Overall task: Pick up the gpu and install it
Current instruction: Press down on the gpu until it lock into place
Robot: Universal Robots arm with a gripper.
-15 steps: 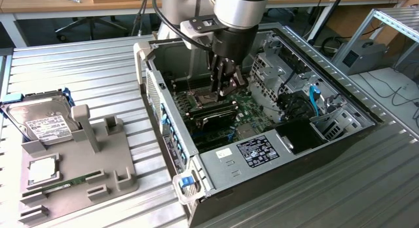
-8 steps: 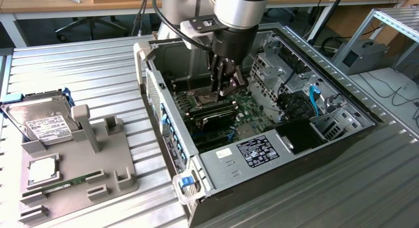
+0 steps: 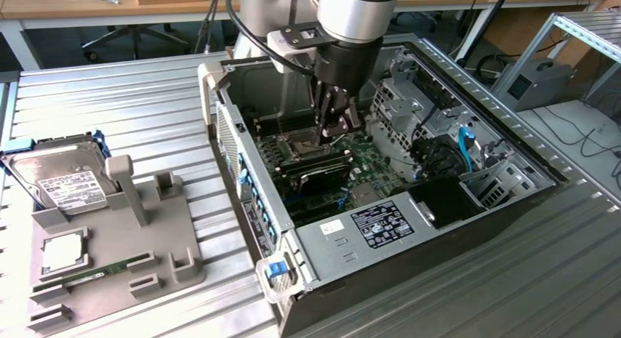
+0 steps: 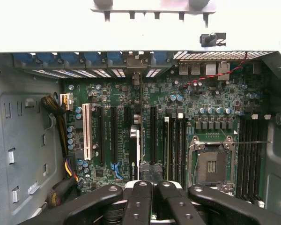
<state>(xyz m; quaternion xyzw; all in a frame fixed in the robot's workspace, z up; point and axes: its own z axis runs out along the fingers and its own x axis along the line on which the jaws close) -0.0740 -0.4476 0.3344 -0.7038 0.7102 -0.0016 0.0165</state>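
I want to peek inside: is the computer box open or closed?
Open. The computer box has no side cover, so its green board shows, with the gripper reaching inside.

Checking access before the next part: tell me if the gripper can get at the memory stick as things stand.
Probably yes: the memory stick lies uncovered on the grey holder. The shut gripper sits inside the open-topped case.
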